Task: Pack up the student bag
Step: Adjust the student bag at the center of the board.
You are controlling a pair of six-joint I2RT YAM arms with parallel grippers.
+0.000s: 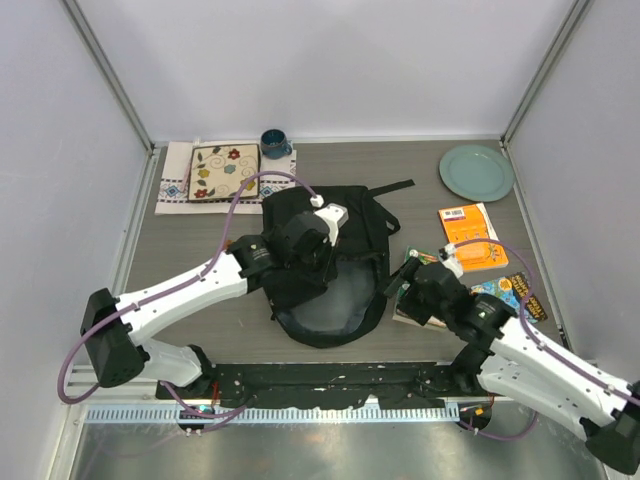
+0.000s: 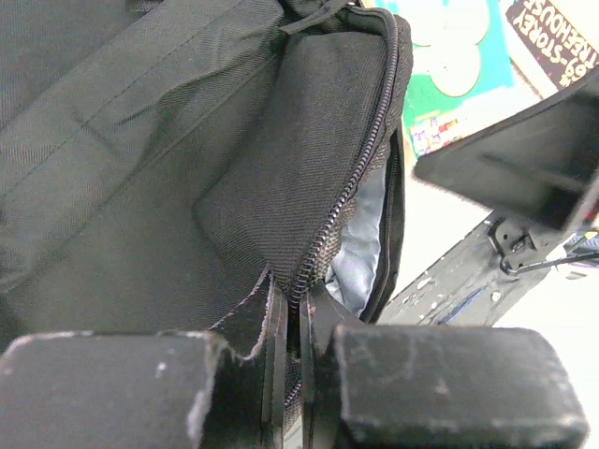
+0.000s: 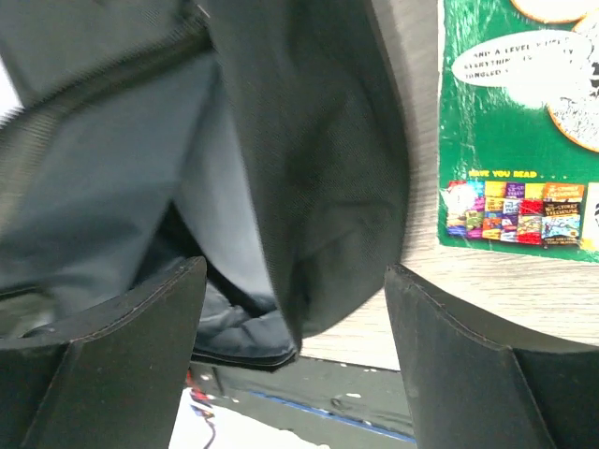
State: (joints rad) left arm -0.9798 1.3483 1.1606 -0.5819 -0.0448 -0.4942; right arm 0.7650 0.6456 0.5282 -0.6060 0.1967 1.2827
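The student bag, a black fabric backpack, lies in the middle of the table with its mouth toward the arms and grey lining showing. My left gripper holds up the edge of the bag's mouth. In the left wrist view it is shut on the zip edge of the bag, beside the grey lining. My right gripper is at the bag's right rim. Its fingers stand wide open in the right wrist view, with the bag's edge between them, untouched.
A green book lies right of the bag, partly under the right gripper. An orange book and a blue-and-black book lie further right. At the back are a green plate, a blue mug and a flowered tile on a cloth.
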